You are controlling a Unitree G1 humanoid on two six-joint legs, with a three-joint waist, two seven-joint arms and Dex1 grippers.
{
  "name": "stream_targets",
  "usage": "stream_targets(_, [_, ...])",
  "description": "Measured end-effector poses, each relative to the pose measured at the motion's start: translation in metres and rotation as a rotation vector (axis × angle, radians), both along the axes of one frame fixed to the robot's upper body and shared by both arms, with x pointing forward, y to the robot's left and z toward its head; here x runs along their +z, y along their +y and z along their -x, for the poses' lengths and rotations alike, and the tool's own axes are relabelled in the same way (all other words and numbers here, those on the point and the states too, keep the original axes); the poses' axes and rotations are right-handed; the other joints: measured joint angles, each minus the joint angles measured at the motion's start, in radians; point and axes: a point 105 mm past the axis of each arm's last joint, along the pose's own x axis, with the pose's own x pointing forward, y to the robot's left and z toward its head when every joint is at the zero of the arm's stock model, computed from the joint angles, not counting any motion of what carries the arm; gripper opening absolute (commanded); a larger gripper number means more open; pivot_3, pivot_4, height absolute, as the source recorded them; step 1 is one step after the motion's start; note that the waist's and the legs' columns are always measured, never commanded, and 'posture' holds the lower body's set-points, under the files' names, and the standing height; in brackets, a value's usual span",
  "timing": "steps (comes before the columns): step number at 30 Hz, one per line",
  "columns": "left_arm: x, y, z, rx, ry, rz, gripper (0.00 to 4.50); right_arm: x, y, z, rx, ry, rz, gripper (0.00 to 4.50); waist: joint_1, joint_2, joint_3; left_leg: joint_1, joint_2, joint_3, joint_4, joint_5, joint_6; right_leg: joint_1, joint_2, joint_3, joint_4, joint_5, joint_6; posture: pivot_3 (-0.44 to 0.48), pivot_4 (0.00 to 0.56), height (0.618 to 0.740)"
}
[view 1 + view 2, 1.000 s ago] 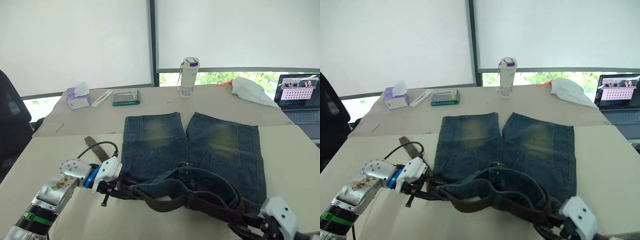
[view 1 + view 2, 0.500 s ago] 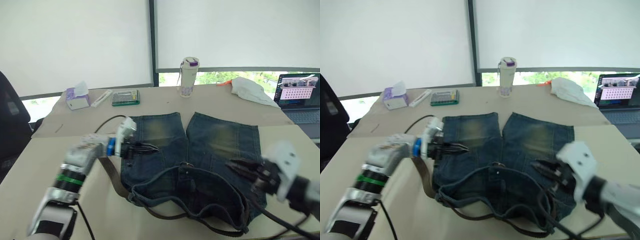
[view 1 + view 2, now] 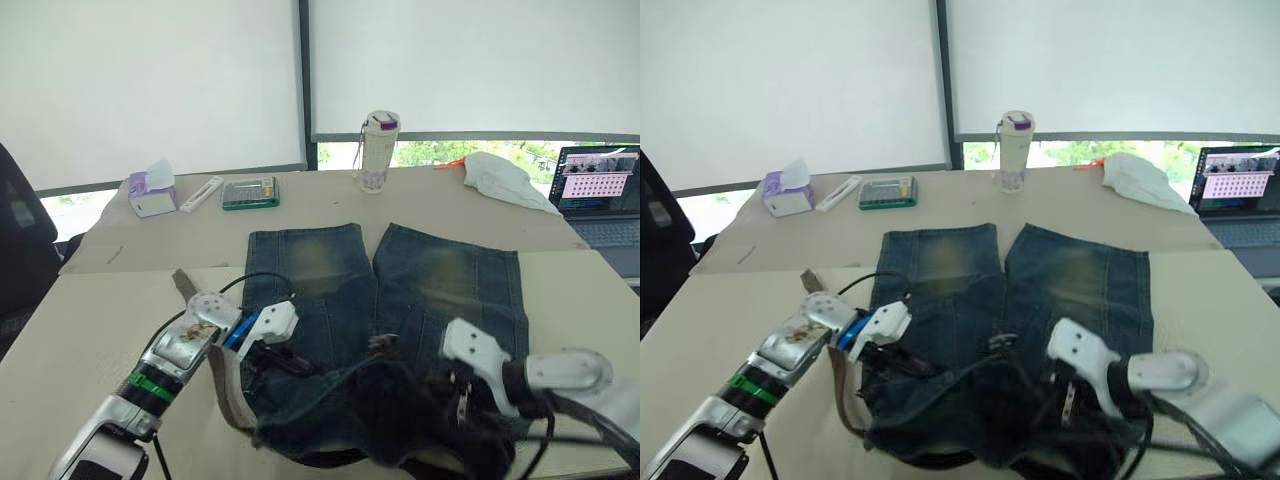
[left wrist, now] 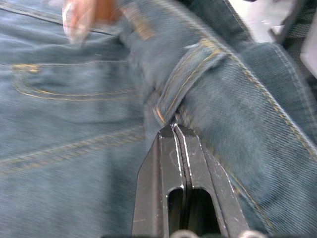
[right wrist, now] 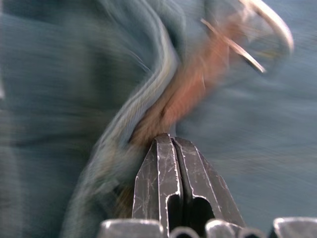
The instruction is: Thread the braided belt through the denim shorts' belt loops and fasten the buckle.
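Across waistband (bunched): braided belt (image 3: pixel 232 385) lies crosswise, denim shorts (image 3: pixel 420 275).

One denim shorts (image 3: pixel 400 300), one braided belt (image 3: pixel 228 385), two hands (image 4: pixel 173 130) (image 5: pixel 171 139).

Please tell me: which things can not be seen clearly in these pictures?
- Buckle: motion-blurred in right wrist view; fastened or not, cannot tell.
- Belt: mostly hidden under the bunched shorts in the eye views; loops passed unknown.
- Laptop: cut by the edge, screen too small to read.
- Right gripper: tips against blurred fabric; any pinch unclear.
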Motion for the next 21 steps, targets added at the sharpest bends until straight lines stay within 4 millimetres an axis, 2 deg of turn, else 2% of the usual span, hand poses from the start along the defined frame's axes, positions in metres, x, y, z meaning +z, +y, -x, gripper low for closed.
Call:
stream_targets(4, [0.010, 0.008, -0.003, 0.096, 0.028, 0.041, 0.00, -0.002, -0.005, 0.021, -0.052, 0.030, -0.023, 0.03, 0.001, 0.000, 0.000, 0.001, 0.000, 0.000, 0.000, 0.000, 0.000, 0.000, 0.001, 0.000, 0.001, 0.000, 0.000, 0.000, 0.150, 0.740])
stream_targets(5, [0.012, 0.011, -0.008, 0.145, 0.022, 0.040, 0.00, 0.000, -0.008, 0.020, -0.093, -0.002, -0.028, 0.03, -0.001, -0.001, 0.000, 0.001, 0.000, 0.000, 0.000, 0.000, -0.001, 0.000, 0.001, 0.000, 0.001, 0.000, 0.000, 0.000, 0.150, 0.740])
stream_targets(8, [0.016, 0.019, -0.031, 0.318, -0.011, 0.041, 0.78, 0.017, -0.020, -0.009, -0.255, -0.235, -0.026, 0.85, -0.002, -0.002, 0.000, 0.002, -0.001, 0.001, 0.000, 0.001, -0.001, 0.000, 0.001, 0.000, 0.002, 0.000, 0.000, 0.000, 0.150, 0.740])
stream_targets(10, [0.021, 0.021, -0.042, 0.373, -0.040, 0.040, 1.34, 0.027, -0.031, -0.023, -0.316, -0.337, 0.026, 1.48, 0.000, -0.002, 0.000, 0.002, -0.001, 0.002, 0.000, 0.001, -0.001, -0.001, 0.001, -0.001, 0.002, 0.000, 0.000, 0.000, 0.150, 0.740])
stream_targets(14, [0.018, 0.019, -0.067, 0.467, -0.154, -0.050, 2.77, 0.033, -0.045, -0.045, -0.347, -0.373, 0.143, 2.90, 0.003, -0.002, 0.000, 0.001, -0.001, 0.002, 0.000, 0.001, -0.002, -0.001, 0.001, -0.001, 0.001, 0.000, 0.000, 0.000, 0.150, 0.740])
stream_targets(19, [-0.002, 0.022, -0.088, 0.502, -0.256, -0.288, 4.46, 0.017, -0.060, -0.057, -0.229, -0.189, 0.344, 2.94, -0.005, -0.002, 0.000, 0.001, -0.001, 0.004, 0.000, 0.001, -0.002, -0.002, 0.002, -0.001, 0.001, 0.000, 0.000, 0.000, 0.150, 0.740])
stream_targets(21, [-0.007, 0.024, -0.088, 0.489, -0.263, -0.346, 4.46, 0.012, -0.069, -0.071, -0.226, -0.157, 0.389, 2.94, -0.008, -0.002, 0.000, 0.001, 0.000, 0.004, -0.001, 0.001, -0.002, -0.002, 0.002, 0.000, 0.001, 0.000, 0.000, 0.000, 0.150, 0.740])
